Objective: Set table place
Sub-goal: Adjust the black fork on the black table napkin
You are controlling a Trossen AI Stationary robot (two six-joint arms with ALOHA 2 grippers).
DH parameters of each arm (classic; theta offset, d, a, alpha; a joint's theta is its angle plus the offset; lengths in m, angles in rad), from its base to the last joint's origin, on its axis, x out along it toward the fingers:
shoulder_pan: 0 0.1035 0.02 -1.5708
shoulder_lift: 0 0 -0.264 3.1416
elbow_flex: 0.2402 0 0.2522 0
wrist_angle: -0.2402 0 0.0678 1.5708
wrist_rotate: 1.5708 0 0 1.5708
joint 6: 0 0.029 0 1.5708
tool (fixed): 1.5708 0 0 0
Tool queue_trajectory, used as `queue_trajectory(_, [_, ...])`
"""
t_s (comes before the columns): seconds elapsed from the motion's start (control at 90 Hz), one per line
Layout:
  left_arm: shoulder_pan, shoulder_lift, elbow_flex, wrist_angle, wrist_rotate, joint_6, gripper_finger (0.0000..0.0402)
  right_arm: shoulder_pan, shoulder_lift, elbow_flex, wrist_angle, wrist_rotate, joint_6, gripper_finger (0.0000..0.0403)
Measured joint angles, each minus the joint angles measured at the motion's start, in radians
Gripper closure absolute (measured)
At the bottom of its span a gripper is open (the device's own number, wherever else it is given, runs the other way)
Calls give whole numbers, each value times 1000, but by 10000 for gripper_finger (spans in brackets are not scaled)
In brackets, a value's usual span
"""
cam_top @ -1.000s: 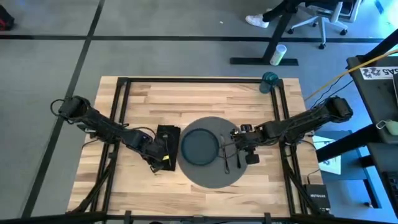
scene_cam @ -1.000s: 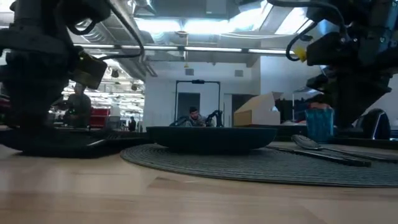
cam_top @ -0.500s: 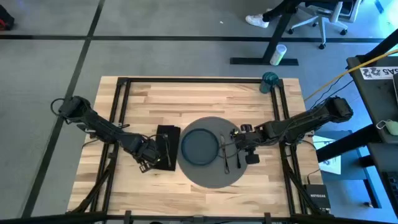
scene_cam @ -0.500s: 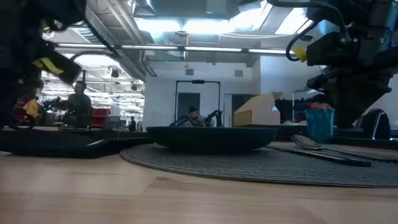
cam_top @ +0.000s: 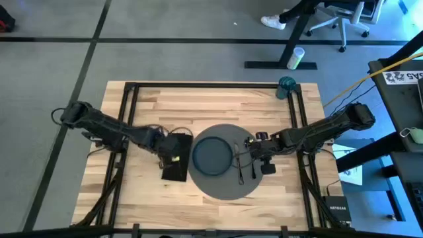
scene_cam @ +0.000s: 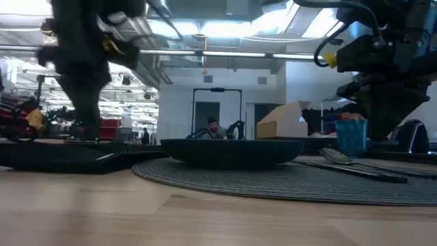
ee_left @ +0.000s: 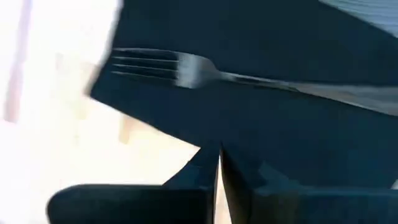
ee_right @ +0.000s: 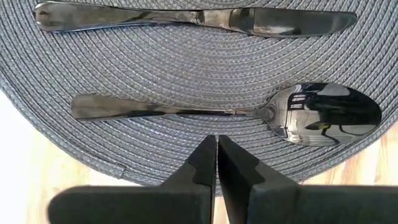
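A black napkin lies left of the dark plate, which sits on the round grey placemat. A metal fork lies on the napkin. My left gripper, shut, stands over the napkin's far part. The knife and spoon lie side by side on the mat, right of the plate. My right gripper is shut over the mat's right edge, beside the spoon's handle. The teal cup stands at the far right corner. My left gripper points its shut fingers down over the napkin beside the fork; I cannot tell whether the fingertips touch the cloth. My right gripper hangs shut over the placemat's edge; I cannot tell whether it touches the mat.
Black metal rails frame the table. Bare wood lies on the far side of the placemat and along the near edge. In the low view the cup shows behind the spoon.
My left gripper has swung from the napkin's near end out toward the table's left edge, then toward the far edge, and now stands over the napkin's far part. My right arm has kept still.
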Motion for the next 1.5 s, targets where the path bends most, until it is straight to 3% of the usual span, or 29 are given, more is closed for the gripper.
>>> queue_trajectory(0.222, [154, 4, -61, 98, 41, 92, 402, 0, 0, 0, 0, -1, 0, 403])
queue_trajectory(0.478, [228, 47, -93, 195, 62, 137, 402, 0, 0, 0, 0, -1, 1, 403])
queue_trajectory(1.367, [268, 92, -94, 278, 60, 133, 402, 0, 0, 0, -1, -2, 1, 403])
queue_trajectory(1.5, [264, 80, -92, 277, 59, 129, 402, 0, 0, 0, -1, 36, -4, 403])
